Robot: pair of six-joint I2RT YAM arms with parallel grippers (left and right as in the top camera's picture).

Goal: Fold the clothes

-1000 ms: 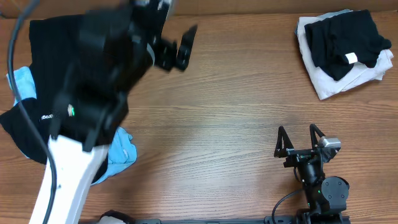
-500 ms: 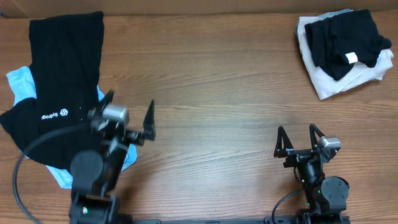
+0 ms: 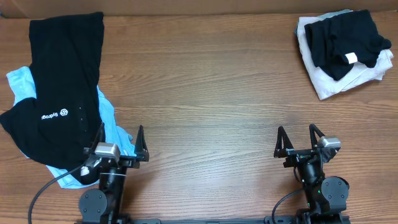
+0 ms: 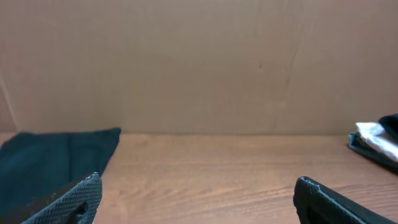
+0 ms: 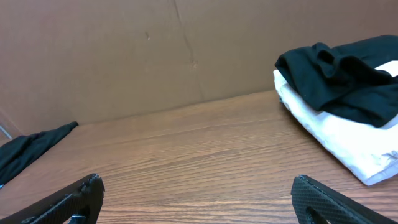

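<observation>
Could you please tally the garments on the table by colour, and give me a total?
Black: 2, the black logo garment at left and the black folded garment at right
Light blue: 1, the light blue garment
White: 1, the white garment
Total: 4

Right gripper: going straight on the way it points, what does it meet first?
Nothing near: the right gripper faces bare wooden table, then the cardboard wall. The folded clothes stack sits right of that line, likely clear.
</observation>
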